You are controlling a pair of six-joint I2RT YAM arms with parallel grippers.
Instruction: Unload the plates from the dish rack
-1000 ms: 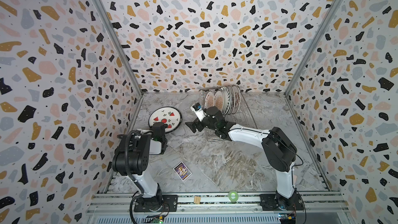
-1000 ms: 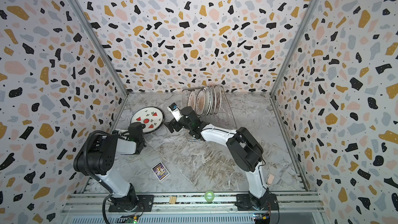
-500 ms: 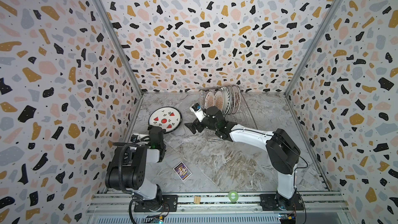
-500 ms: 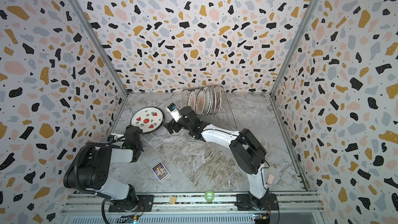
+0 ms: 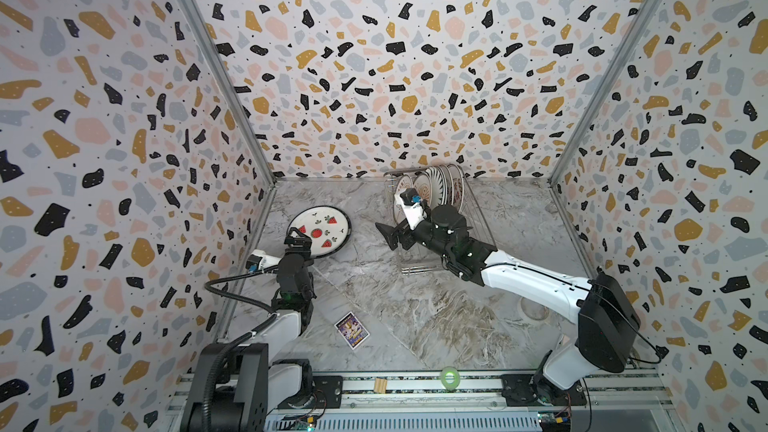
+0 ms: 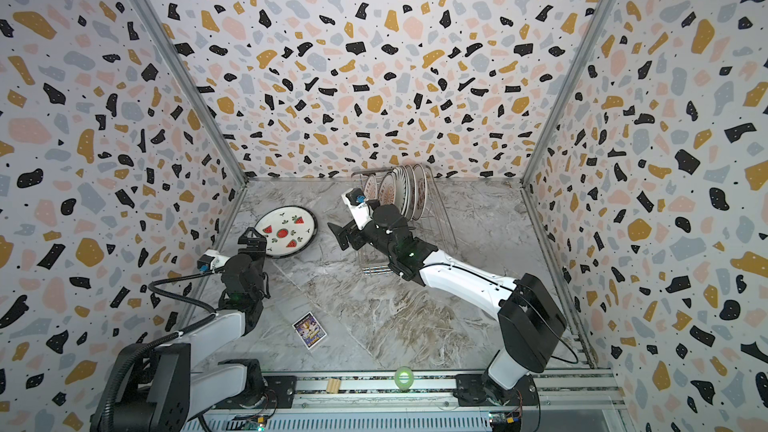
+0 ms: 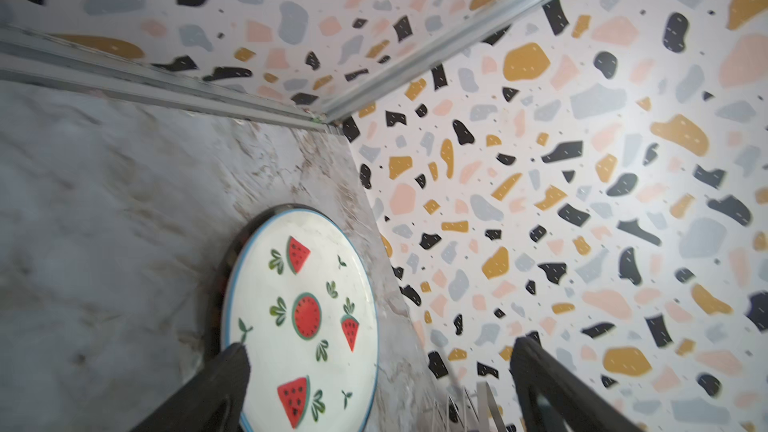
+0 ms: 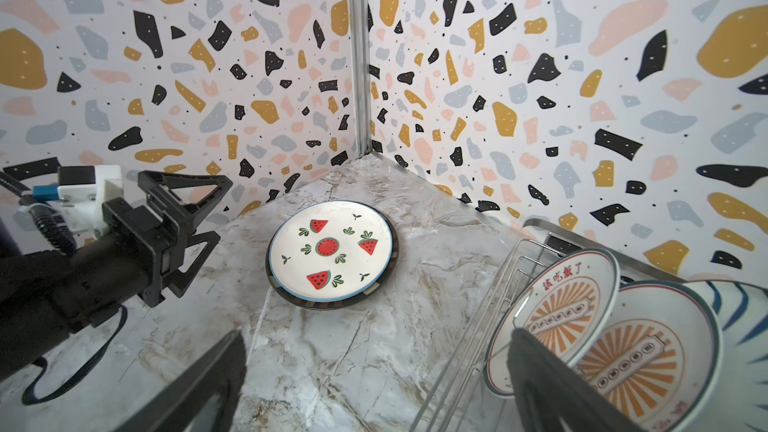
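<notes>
As it carries everything here, the bench [image 5: 415,292]: grey marble top, walled in on three sides by speckled panels.
Dish rack [image 5: 419,270]: silver wire, standing at the back of the bench, right of the middle in both top views [image 6: 376,270].
Plates in the rack [image 5: 442,184]: several stand on edge in a row at its far end; the right wrist view shows two with orange sunbursts [image 8: 557,309] at the front, and a blue-striped one behind them.
Watermelon plate [image 5: 320,231]: out of the rack, lying flat on the bench near the left wall; a dark rim [image 8: 328,305] shows under it.
Right claw [image 5: 390,235]: open wide and empty, at the rack's left side; in its own wrist view one finger crosses the front sunburst plate, and I cannot tell whether they touch.
Left claw [image 8: 220,209]: open and empty, near the watermelon plate's front edge, clear of it.
Card [image 5: 352,330]: purple, flat on the bench between the arms.
Tape roll [image 5: 449,378]: green, on the front rail.
</notes>
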